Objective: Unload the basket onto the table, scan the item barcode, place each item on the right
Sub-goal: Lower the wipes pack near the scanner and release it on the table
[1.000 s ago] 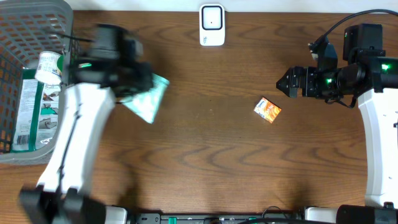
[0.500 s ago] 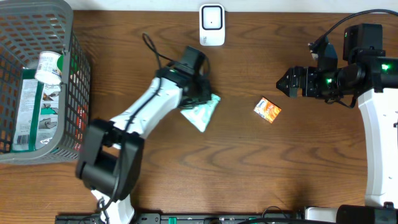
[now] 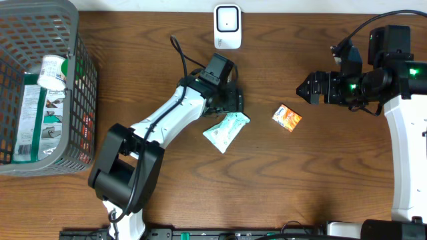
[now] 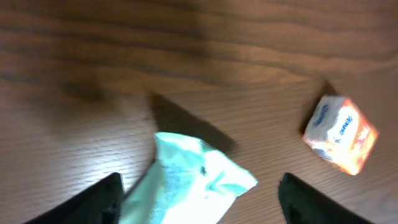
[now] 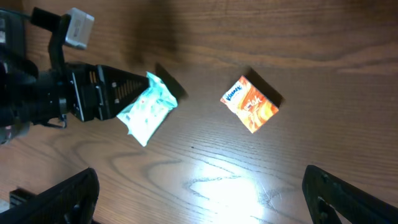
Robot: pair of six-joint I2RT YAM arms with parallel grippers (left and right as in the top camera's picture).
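A teal packet (image 3: 225,131) lies on the wood table just in front of my left gripper (image 3: 232,101). In the left wrist view the packet (image 4: 193,183) sits between the two dark fingers (image 4: 93,200), which stand wide apart and clear of it; the left gripper (image 4: 199,202) is open. An orange tissue pack (image 3: 287,118) lies further right, also seen in the left wrist view (image 4: 341,134) and the right wrist view (image 5: 250,103). The white scanner (image 3: 227,27) stands at the table's back edge. My right gripper (image 3: 308,88) hovers open and empty right of the orange pack.
A grey mesh basket (image 3: 73,73) at the far left holds a white bottle (image 3: 52,71) and a flat green-and-white package (image 3: 31,120). The left arm stretches diagonally from the front left to the table's centre. The right arm stays along the right edge.
The left arm swung from beside the basket to the table's centre carrying the teal packet. Its jaws then opened, and the packet now lies free in front of them. The right arm has not moved.
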